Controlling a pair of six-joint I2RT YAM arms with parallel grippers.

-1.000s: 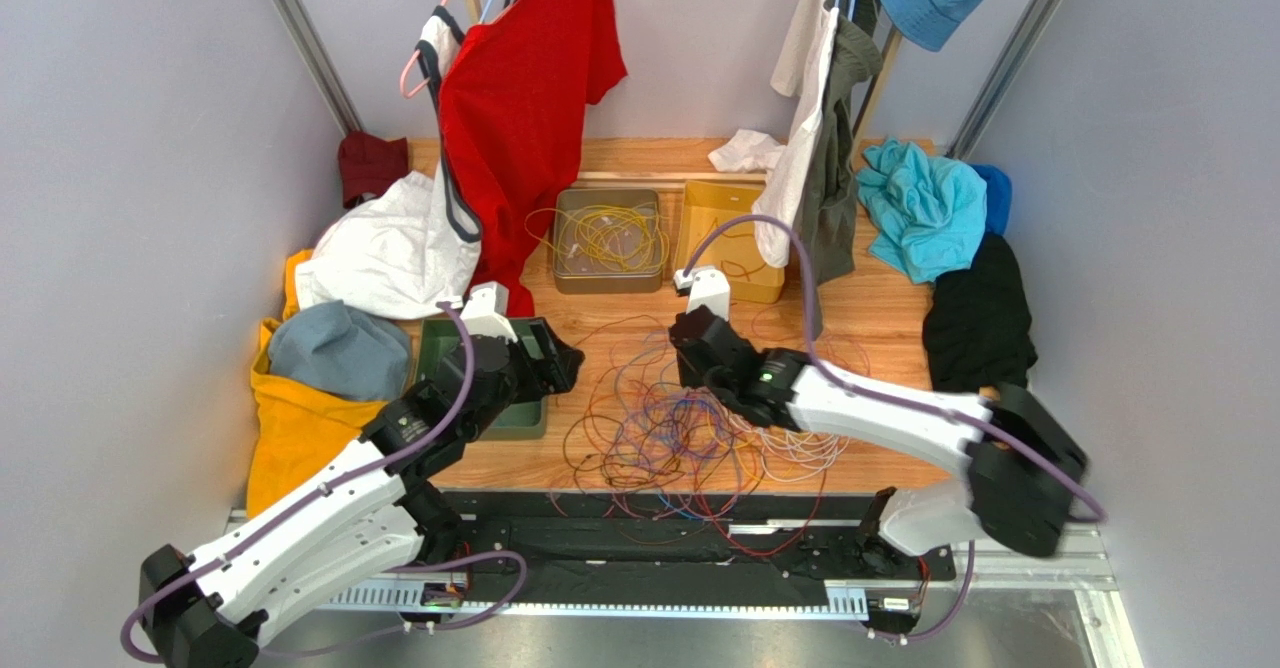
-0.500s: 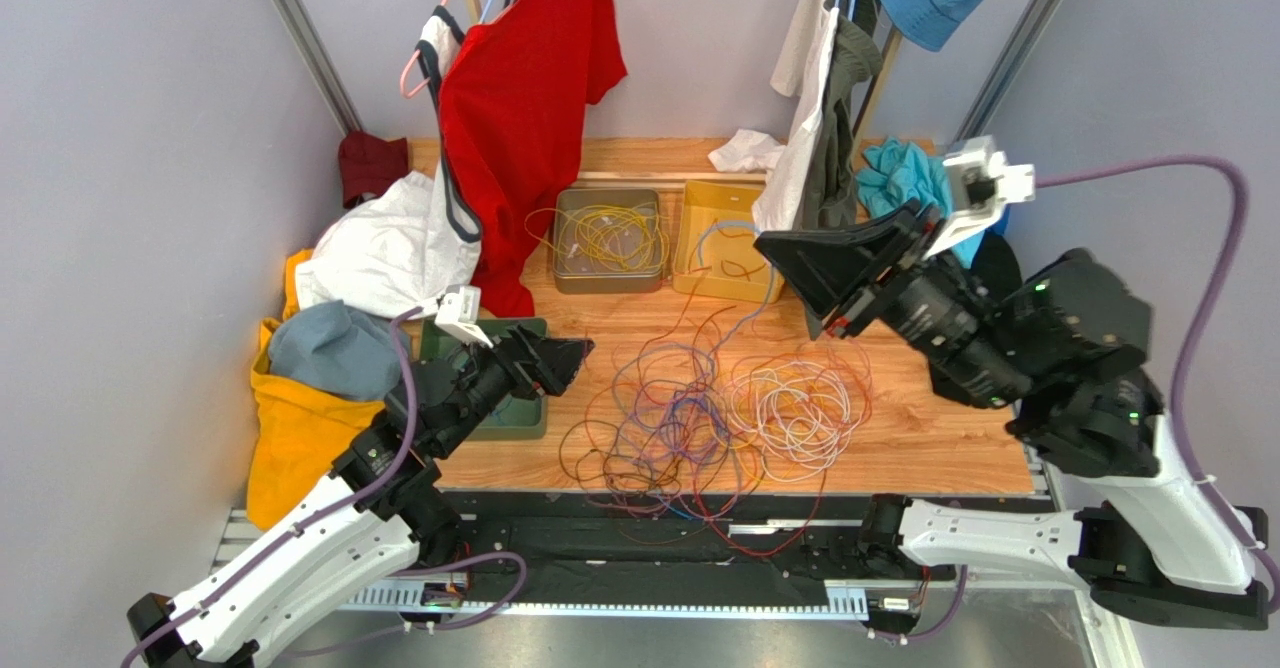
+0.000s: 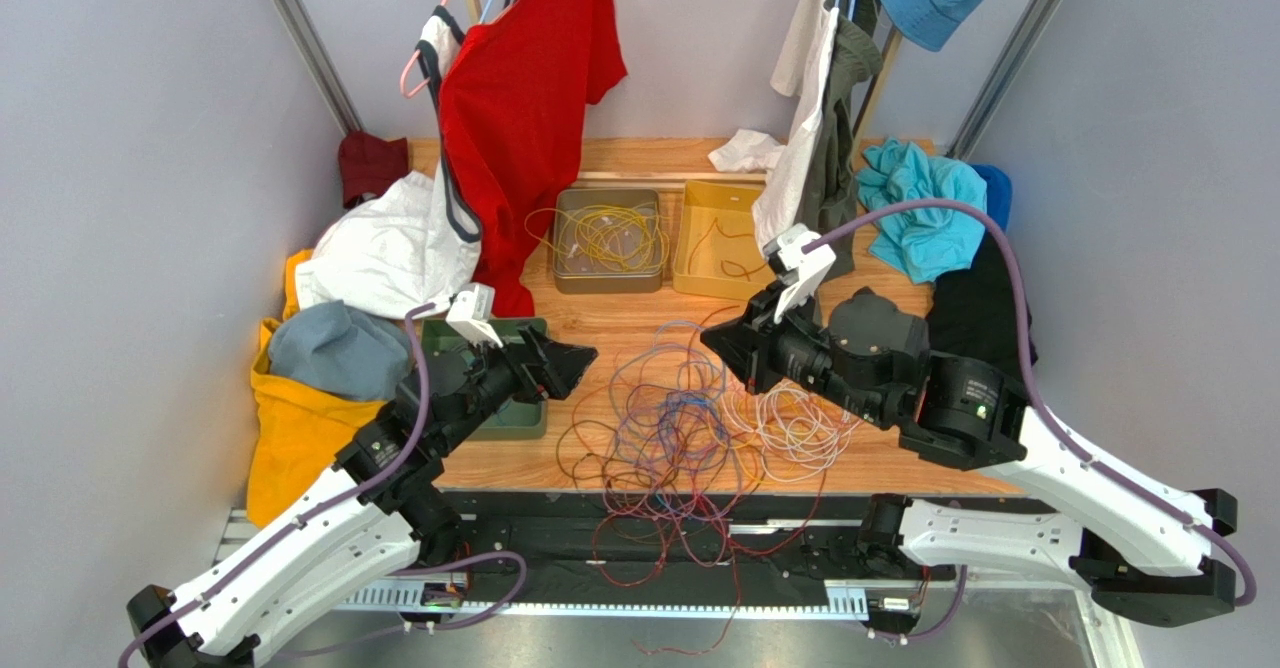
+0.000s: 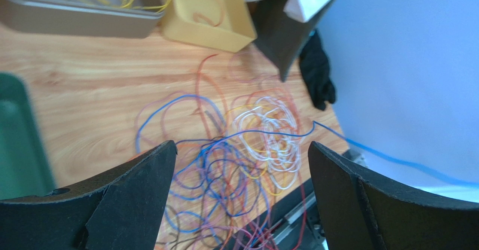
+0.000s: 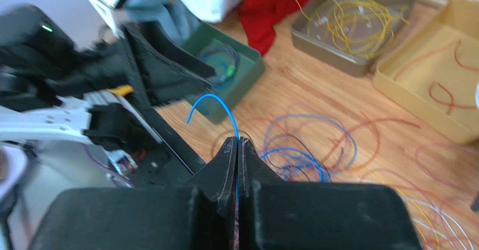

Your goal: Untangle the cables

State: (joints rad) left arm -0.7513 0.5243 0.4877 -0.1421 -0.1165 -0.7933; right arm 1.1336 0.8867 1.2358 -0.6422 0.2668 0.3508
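**Both arms over the wooden tabletop [image 4: 84, 93].** Your left gripper [image 4: 242, 149] hangs with its black fingers spread wide and holding nothing, just beside the dark green plastic tray [image 4: 17, 138]. Your right gripper [image 5: 237, 144] has its fingers pressed together on a thin blue cable [image 5: 216, 101], which arches up out of the tips. The tangle of thin coloured cables [image 3: 676, 428] lies on the table's near middle, between your two grippers, with strands trailing over the front edge.

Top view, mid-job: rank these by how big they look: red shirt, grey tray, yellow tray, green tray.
1. Red shirt.
2. Grey tray and yellow tray: they look alike.
Green tray: mostly hidden under the left arm, so unranked.
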